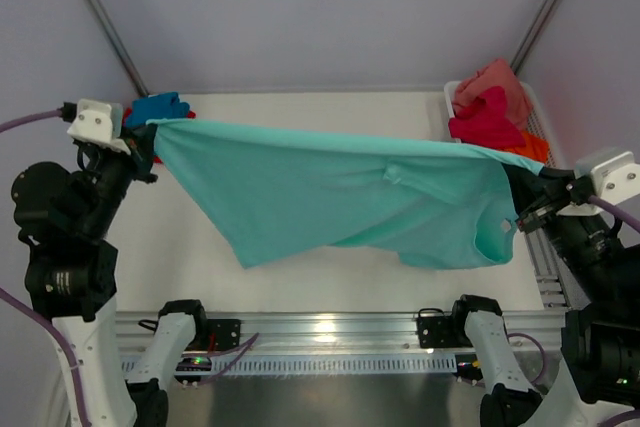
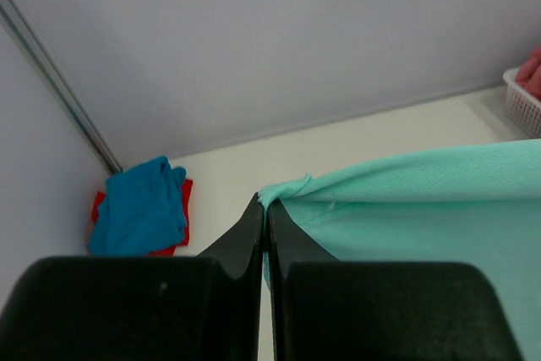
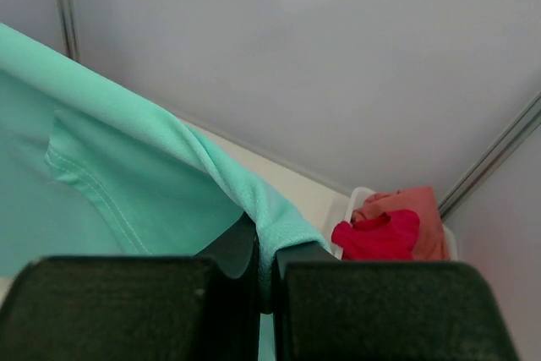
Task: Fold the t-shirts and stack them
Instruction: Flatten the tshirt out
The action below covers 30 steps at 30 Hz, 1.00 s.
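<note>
Over the white table, from the overhead camera: a large mint-teal t-shirt strung up between the left gripper and the right gripper. Pinched at one end on the left and at the other on the right. Upper edge drawn into a taut line across the table, the rest hanging in a wide sag toward the near edge. Cannot tell whether the lowest fold touches the tabletop. At the far left corner, a blue tee lying on a red tee, just beyond the left gripper. At the far right, a white mesh basket holding a salmon-pink tee, a magenta tee and an orange tee.

Down at the left wrist: black fingers pressed together, left gripper nipping the very corner of the mint-teal t-shirt. Cloth running off to the right from the fingertips, hem seam showing. Blue tee folded atop the red tee by the wall, well apart from the grip. Basket just in view at the right edge, with a bit of pink above its rim.

Down at the right wrist: right gripper likewise clamped tight, a fold of the mint-teal t-shirt squeezed between the fingers and draping over the right one. Sleeve hem visible at the left. Beyond the fingers, the basket with the magenta tee in front of the salmon-pink tee.
</note>
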{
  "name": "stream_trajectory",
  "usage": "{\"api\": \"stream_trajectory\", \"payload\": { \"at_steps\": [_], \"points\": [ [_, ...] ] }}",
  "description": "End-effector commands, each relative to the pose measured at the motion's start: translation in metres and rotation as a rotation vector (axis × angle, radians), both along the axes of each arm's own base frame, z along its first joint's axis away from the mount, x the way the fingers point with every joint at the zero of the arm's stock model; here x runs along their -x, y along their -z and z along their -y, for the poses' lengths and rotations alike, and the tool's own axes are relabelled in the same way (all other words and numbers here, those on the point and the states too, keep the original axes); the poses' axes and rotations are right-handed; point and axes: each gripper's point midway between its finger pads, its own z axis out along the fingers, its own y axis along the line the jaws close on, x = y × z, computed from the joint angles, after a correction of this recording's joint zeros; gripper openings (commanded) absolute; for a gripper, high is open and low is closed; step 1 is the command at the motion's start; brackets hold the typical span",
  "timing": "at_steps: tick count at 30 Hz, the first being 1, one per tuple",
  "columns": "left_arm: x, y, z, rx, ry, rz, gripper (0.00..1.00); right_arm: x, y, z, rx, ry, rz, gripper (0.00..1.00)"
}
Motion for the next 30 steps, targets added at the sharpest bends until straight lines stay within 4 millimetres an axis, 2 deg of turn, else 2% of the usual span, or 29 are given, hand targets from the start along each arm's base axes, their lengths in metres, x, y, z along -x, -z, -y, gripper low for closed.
{"api": "stream_trajectory", "payload": {
  "at_steps": [1,2,3,6,7,9,19,21,23,25,28,29,30],
  "points": [
    [-0.022,-0.076,-0.014,0.041,-0.077,0.193,0.0,-0.027,-0.056,0.017,-0.083,0.077,0.133,0.03],
    [-0.026,-0.091,-0.015,0.076,-0.083,0.229,0.0,-0.046,-0.066,0.024,-0.11,0.098,0.142,0.03],
    [-0.034,-0.105,-0.015,0.09,-0.082,0.246,0.0,-0.051,-0.073,0.025,-0.133,0.097,0.148,0.03],
    [-0.041,-0.125,-0.02,0.096,-0.102,0.278,0.0,-0.078,-0.076,0.025,-0.186,0.066,0.097,0.03],
    [-0.051,-0.123,-0.022,0.086,-0.114,0.265,0.0,-0.084,-0.076,0.024,-0.196,0.057,0.087,0.03],
    [-0.056,-0.126,-0.028,0.082,-0.142,0.28,0.0,-0.099,-0.072,0.027,-0.195,0.057,0.064,0.03],
    [-0.11,-0.097,-0.039,0.064,-0.182,0.224,0.0,-0.157,-0.053,0.039,-0.176,0.065,-0.002,0.03],
    [-0.121,-0.091,-0.039,0.062,-0.178,0.204,0.0,-0.163,-0.05,0.039,-0.175,0.059,-0.011,0.03],
    [-0.126,-0.089,-0.037,0.064,-0.167,0.194,0.0,-0.169,-0.042,0.037,-0.169,0.039,-0.033,0.03],
    [-0.125,-0.085,-0.035,0.066,-0.158,0.178,0.0,-0.167,-0.037,0.032,-0.148,0.008,-0.042,0.03],
    [-0.112,-0.076,-0.021,0.063,-0.085,0.161,0.0,-0.16,-0.022,0.026,-0.111,-0.021,-0.075,0.03],
    [-0.106,-0.069,-0.012,0.061,-0.034,0.136,0.0,-0.151,-0.017,0.022,-0.097,-0.041,-0.083,0.03],
    [-0.091,-0.066,-0.007,0.058,-0.011,0.135,0.0,-0.146,-0.013,0.02,-0.082,-0.049,-0.089,0.03]
  ]
}}
